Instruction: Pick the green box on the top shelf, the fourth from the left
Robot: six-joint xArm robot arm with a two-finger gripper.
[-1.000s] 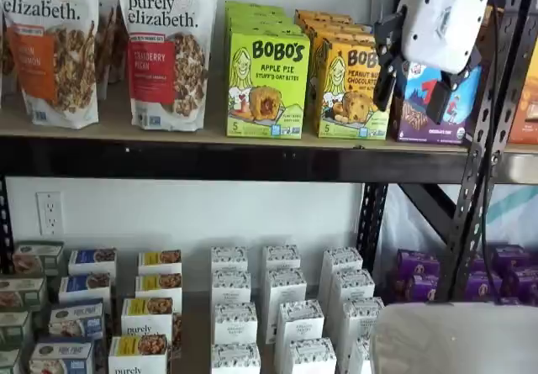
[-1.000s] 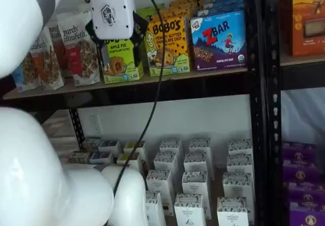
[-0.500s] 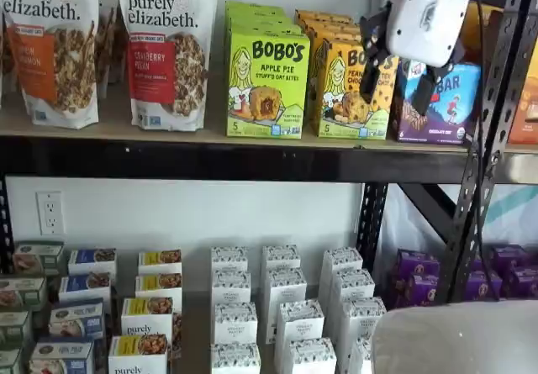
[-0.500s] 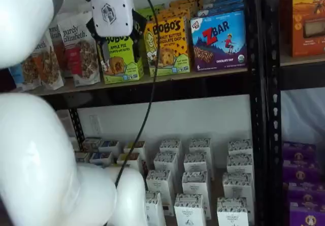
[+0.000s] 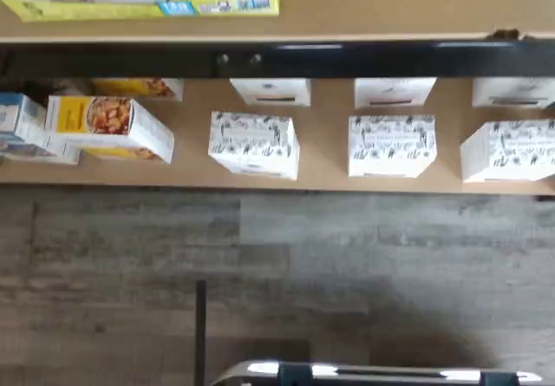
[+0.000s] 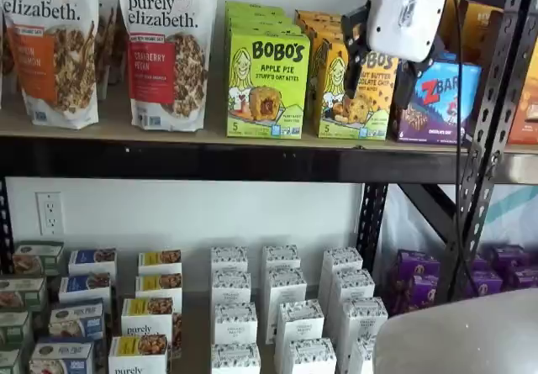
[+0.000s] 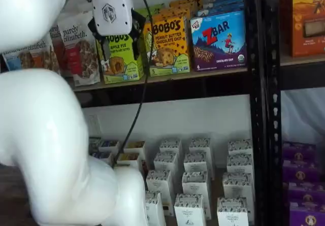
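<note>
The green box (image 6: 267,84) is a lime-green Bobo's Apple Pie carton standing upright at the front of the top shelf (image 6: 126,130), with more of its kind behind it. My gripper (image 6: 381,70) hangs to its right, in front of the yellow-orange Bobo's box (image 6: 334,88), and a plain gap shows between its two black fingers. In a shelf view the gripper (image 7: 121,43) overlaps the upper part of the green box (image 7: 122,63). The wrist view shows the shelf's black beam (image 5: 277,58) and the lower edges of two cartons; I cannot tell which is the green one.
Two Purely Elizabeth bags (image 6: 168,50) stand left of the green box. A ZBar box (image 6: 439,97) stands right of the yellow one, by a perforated upright (image 6: 492,122). Small white boxes (image 6: 282,307) fill the lower surface. My white arm (image 7: 45,150) fills the left of a shelf view.
The gripper has moved left and slightly up along the top shelf, from in front of the ZBar box to in front of the yellow-orange Bobo's box. The boxes have not moved.
</note>
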